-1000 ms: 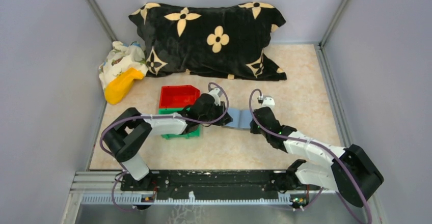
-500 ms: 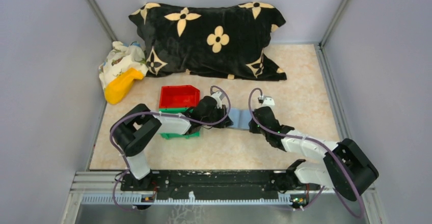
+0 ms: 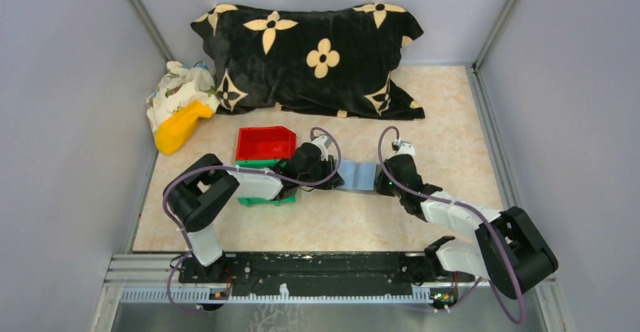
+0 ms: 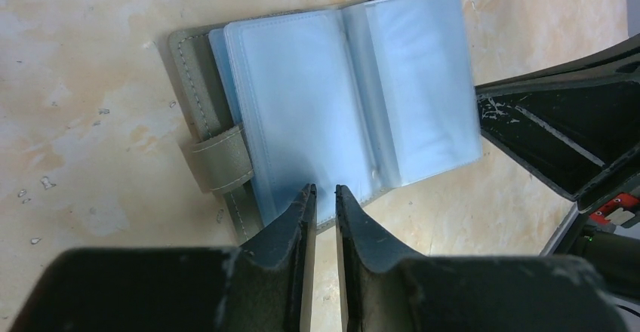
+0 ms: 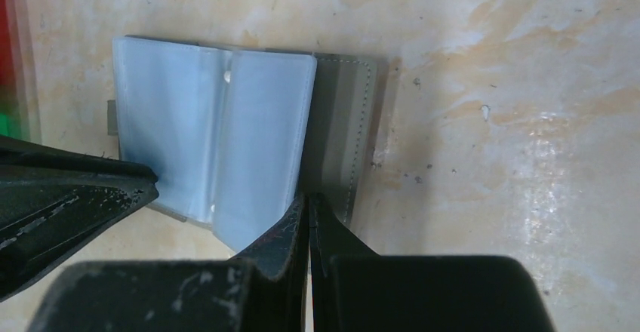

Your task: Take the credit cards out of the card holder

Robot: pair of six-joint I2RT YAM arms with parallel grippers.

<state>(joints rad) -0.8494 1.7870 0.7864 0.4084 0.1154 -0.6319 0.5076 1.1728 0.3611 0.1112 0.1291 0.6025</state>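
Blue-grey card holder (image 4: pixel 347 98) lies open; left gripper (image 4: pixel 321 190) and right gripper (image 5: pixel 308 196), both almost closed, could slip off its slick plastic.

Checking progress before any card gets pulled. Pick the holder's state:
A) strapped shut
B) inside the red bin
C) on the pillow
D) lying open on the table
D: the holder lies spread open, flat on the table, between the two grippers.

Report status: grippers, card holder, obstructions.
Left gripper and right gripper near shut at opposite edges. Card holder open flat, sleeves up, no card out. Nothing atop it.
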